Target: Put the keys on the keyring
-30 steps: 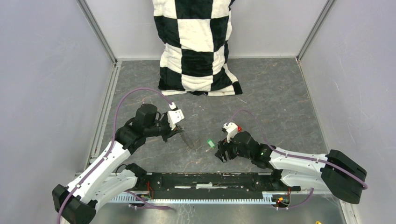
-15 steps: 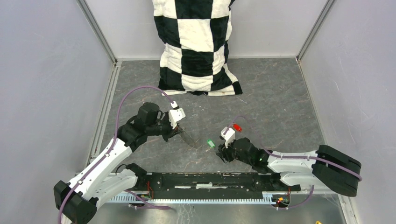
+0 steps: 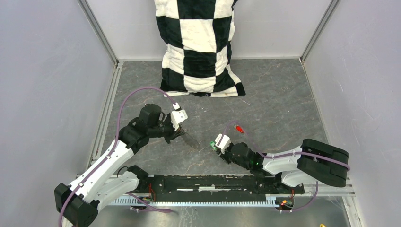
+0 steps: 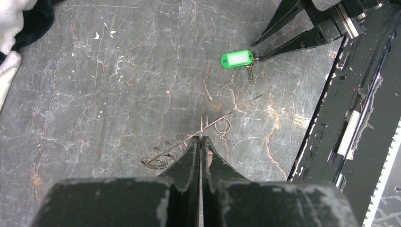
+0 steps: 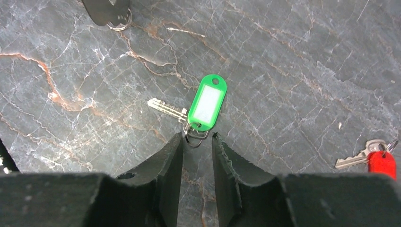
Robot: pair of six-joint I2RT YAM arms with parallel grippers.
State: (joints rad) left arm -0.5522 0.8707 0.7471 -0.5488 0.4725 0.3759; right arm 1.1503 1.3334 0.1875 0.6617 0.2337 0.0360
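right gripper (image 5: pixel 197 138) is low over the table (image 5: pixel 293 56) nearest the bases, fingers part-spread and straddling the little split ring at the end of the green key (image 5: pixel 207 103), nothing pinched yet – I'd take the plastic head edge-on rather than that ring, squeeze square so it doesn't skid on the marbled top, and leave the ring hanging free since that's what has to go over the wire; just beyond, left gripper (image 4: pixel 201 140) has its fingers pressed together on the keyring (image 4: pixel 160 159), whether the wire rests on the table or hangs just off it I can't tell; keyring reads as thin silvery wire, coiled tangle one side, straight free end poking toward the green key, a small ring beside the fingers; green key is a bright green tag with a white label window, short silver blade angled off; red key (image 5: pixel 382 161) lies further out, well apart, untouched
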